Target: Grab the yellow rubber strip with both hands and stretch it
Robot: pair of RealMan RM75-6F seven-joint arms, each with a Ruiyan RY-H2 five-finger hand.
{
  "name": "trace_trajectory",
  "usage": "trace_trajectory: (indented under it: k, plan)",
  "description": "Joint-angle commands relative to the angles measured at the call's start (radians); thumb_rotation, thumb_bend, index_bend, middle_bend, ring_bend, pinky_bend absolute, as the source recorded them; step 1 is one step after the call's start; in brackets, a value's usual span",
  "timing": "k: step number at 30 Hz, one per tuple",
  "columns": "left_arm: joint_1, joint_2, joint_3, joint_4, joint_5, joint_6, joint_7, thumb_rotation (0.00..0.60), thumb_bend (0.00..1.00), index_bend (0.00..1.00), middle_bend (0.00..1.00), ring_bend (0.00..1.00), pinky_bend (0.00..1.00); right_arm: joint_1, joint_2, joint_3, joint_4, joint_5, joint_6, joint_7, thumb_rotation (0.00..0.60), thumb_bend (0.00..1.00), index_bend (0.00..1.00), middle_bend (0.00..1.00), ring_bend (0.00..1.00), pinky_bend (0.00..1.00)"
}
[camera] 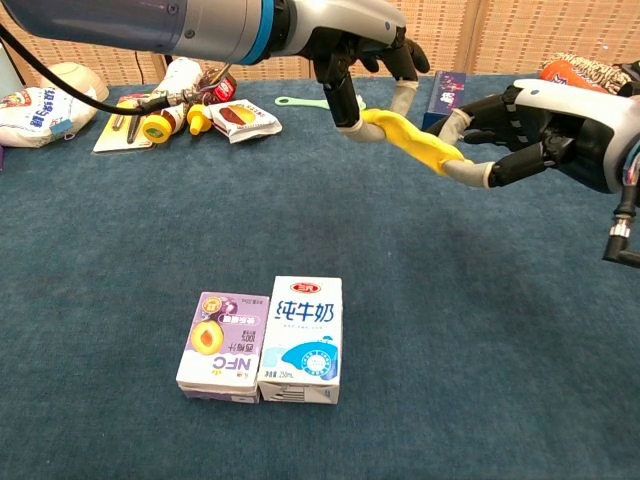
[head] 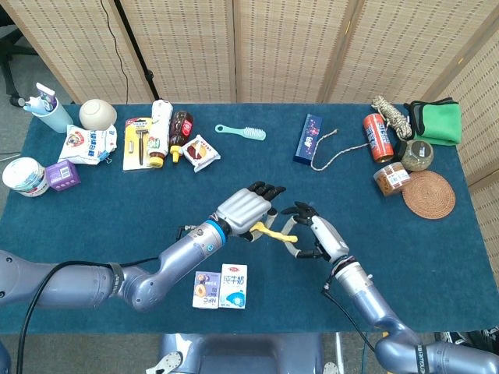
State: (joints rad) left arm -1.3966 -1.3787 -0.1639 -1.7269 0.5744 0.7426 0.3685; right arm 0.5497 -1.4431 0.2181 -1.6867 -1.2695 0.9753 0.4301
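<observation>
Above the middle of the blue-covered counter [head: 117, 199], the yellow rubber strip [camera: 408, 139] hangs in the air between the two robot hands, running roughly level from the left one to the right one. The left robot hand [head: 248, 208] has its fingers curled down over the strip's left end and grips it, while the right robot hand [camera: 525, 128] pinches the right end between thumb and fingertip, the other fingers bent above. On the counter nearer the robot, two small drink cartons, a purple juice carton [camera: 220, 346] and a white milk carton [camera: 302, 340], lie touching side by side.
</observation>
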Motion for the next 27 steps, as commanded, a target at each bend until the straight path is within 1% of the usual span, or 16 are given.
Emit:
trace_trajectory:
  k: [1,6,13,27]
  plan:
    - [0.0,-0.001,0.0,0.001,-0.001,0.0,-0.001,0.6,0.43,0.69,0.0,0.0,0.0,0.001,-0.001,0.001,0.001,0.005,0.0,-0.005,0.6,0.47,0.55,0.25,0.09,0.0]
    - [0.0,-0.001,0.001,0.001,0.002,0.001,-0.001,0.6,0.43,0.69,0.0,0.0,0.0,0.002,-0.001,0.002,0.002,0.01,-0.003,-0.006,0.6,0.56,0.59,0.29,0.12,0.0]
    - [0.005,-0.003,0.007,0.001,0.016,0.011,0.004,0.6,0.43,0.68,0.0,0.0,0.0,0.001,-0.005,0.003,0.005,0.011,0.002,-0.009,0.6,0.57,0.63,0.33,0.17,0.0]
    - [0.021,0.004,0.003,-0.003,0.034,0.026,-0.001,0.6,0.43,0.69,0.0,0.0,0.0,-0.004,-0.004,0.0,0.007,0.02,0.004,-0.017,0.6,0.59,0.65,0.35,0.19,0.0]
